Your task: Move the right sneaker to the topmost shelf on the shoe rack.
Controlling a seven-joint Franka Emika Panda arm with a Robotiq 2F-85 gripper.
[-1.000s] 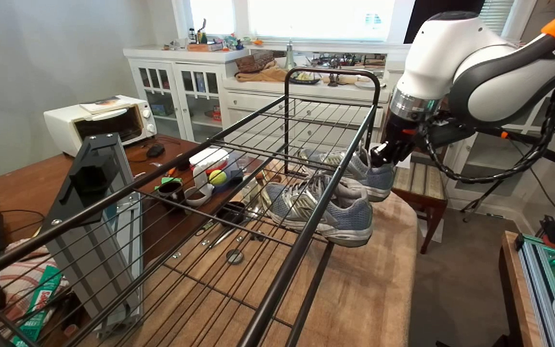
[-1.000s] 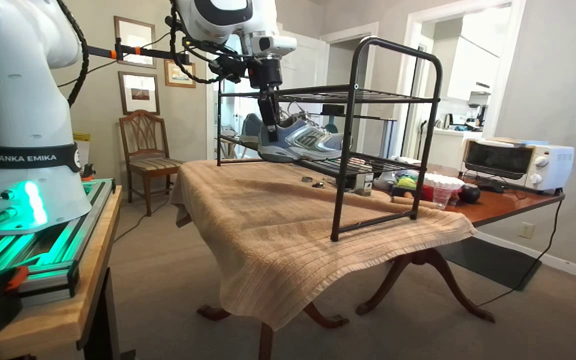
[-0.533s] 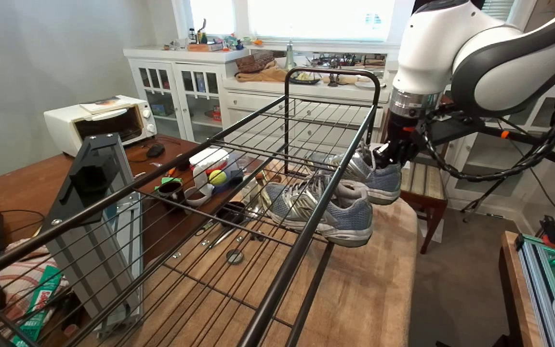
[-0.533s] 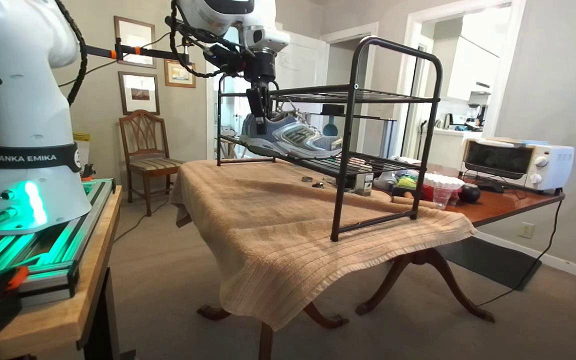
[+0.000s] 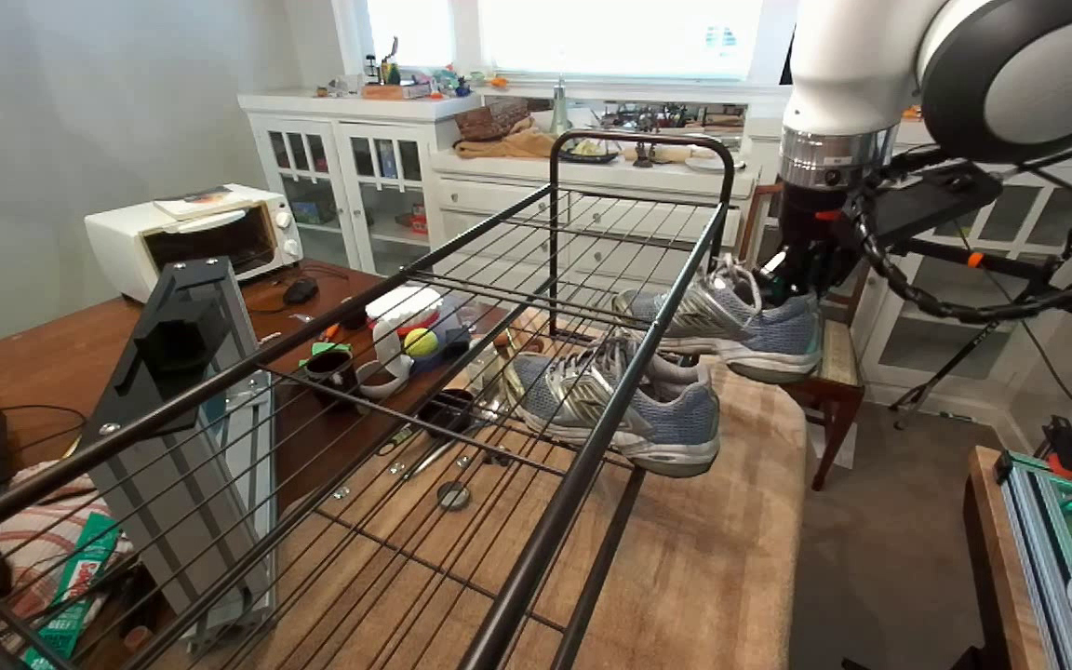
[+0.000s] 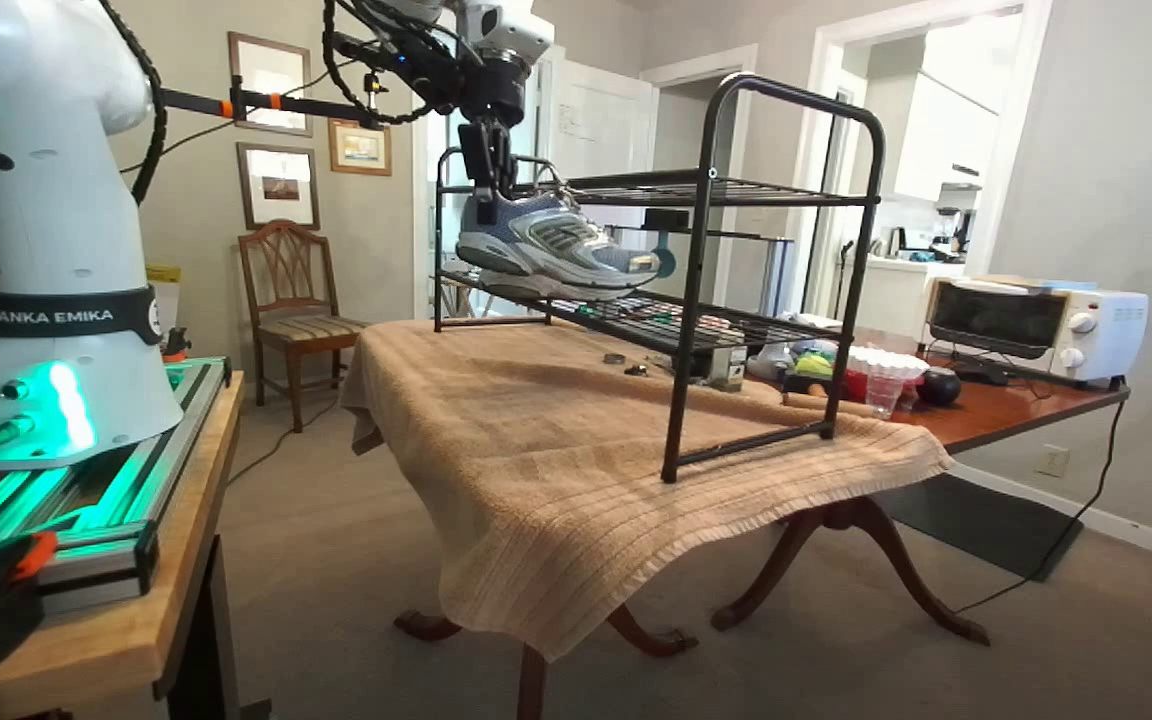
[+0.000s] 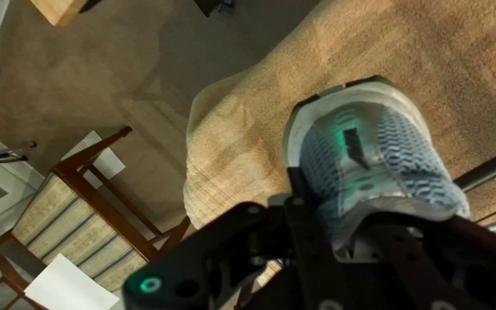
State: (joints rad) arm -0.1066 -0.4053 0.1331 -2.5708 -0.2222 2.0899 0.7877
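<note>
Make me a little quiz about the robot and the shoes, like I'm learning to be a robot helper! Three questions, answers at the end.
1. Pick one: what are the robot's fingers holding?
A) the toaster oven
B) the right sneaker
C) the keyboard

2. True or false: the other sneaker sits lower than the topmost shelf.

3. Fill in the colour: in an exterior view, the ball seen through the wires of the topmost shelf is ____.

Key:
1. B, gripped near its heel.
2. True.
3. Yellow.
</note>
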